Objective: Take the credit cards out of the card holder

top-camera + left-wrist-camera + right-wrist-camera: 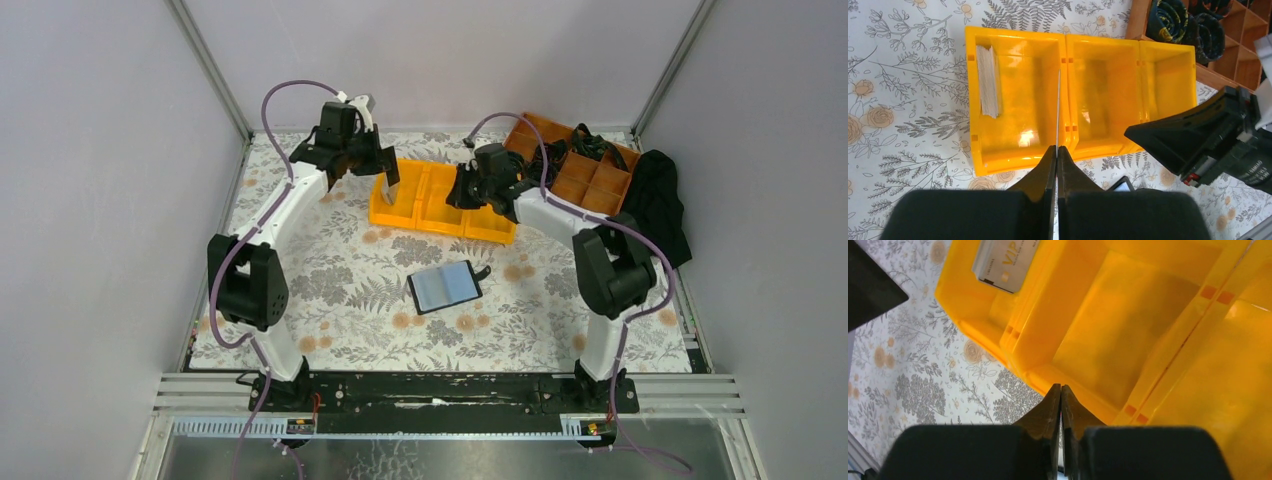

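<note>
Bin: yellow 3-compartment plastic bin (1015,34) on the floral tabletop (330,290). Everything below is placed relative to it.
Left tool: the left tool (1056,149) is pinched together on 1 thin black-faced card (1058,107), seen edge-on. The card hangs over the bin's end compartment.
Cards already out: a stack of pale cards (988,80) leans on the outer end wall of that same end compartment.
Right tool: the right tool (1061,388) has its tips together with nothing I can see between them. It sits over the bin's rim at the middle compartment.
Card holder: the small black wallet-like card holder (445,287) lies open on the side of the bin facing the arm bases, apart from it. Can't tell if any cards are left in its sleeves.
Worry 1: if the card gets let go where it hangs, I reckon it drops into the end compartment, or bounces out of the bin.
Worry 2: the grip is only on 1 short edge, so a quick swing could make the card swivel or slip out.
Worry 3: both tools are crowded over the bin, so a sideways move could knock them together or shove the bin.
Worry 4: the holder is loose on the tabletop, so tugging a card from it could just drag it toward the bin.
</note>
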{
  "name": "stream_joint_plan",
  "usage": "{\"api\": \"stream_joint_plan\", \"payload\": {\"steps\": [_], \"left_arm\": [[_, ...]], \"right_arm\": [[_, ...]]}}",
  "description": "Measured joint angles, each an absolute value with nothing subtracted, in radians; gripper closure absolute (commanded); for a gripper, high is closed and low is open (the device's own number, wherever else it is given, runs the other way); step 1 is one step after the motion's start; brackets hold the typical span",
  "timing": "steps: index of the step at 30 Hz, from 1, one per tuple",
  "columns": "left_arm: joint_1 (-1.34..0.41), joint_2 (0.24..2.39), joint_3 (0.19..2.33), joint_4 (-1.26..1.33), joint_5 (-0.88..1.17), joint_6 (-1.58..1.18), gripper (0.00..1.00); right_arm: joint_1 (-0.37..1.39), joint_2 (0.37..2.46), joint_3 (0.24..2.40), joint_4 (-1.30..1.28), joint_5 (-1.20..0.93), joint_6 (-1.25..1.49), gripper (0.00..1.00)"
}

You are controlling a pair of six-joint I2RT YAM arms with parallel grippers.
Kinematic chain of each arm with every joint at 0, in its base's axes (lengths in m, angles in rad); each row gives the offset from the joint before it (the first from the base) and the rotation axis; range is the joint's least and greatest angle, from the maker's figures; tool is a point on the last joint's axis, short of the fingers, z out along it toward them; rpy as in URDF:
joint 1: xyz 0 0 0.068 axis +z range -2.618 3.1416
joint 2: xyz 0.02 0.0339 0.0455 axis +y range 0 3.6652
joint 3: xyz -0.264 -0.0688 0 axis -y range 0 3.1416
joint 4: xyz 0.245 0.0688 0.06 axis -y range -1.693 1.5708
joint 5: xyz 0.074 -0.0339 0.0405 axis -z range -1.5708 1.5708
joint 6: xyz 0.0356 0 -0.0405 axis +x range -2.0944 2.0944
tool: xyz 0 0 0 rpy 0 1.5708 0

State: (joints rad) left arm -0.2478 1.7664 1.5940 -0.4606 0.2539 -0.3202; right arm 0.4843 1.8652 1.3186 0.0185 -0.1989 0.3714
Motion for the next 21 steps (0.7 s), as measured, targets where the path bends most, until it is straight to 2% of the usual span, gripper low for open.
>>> {"api": "stream_joint_plan", "payload": {"steps": [6, 14, 21], "left_arm": [[-0.248, 1.742, 1.532, -0.410, 0.242, -0.323, 1.00], [-0.248, 1.687, 1.463, -0.379, 0.211, -0.322, 1.00], [-0.248, 1.684, 1.459, -0.371, 0.198, -0.321, 1.00]], "right_arm": [[0.492, 1.969, 1.420, -0.031, -0.198, 0.381, 1.00], [0.551, 2.090, 1.575, -0.120, -0.166, 0.344, 1.00], [0.579, 2.121, 1.600, -0.178, -0.147, 0.326, 1.00]]}}
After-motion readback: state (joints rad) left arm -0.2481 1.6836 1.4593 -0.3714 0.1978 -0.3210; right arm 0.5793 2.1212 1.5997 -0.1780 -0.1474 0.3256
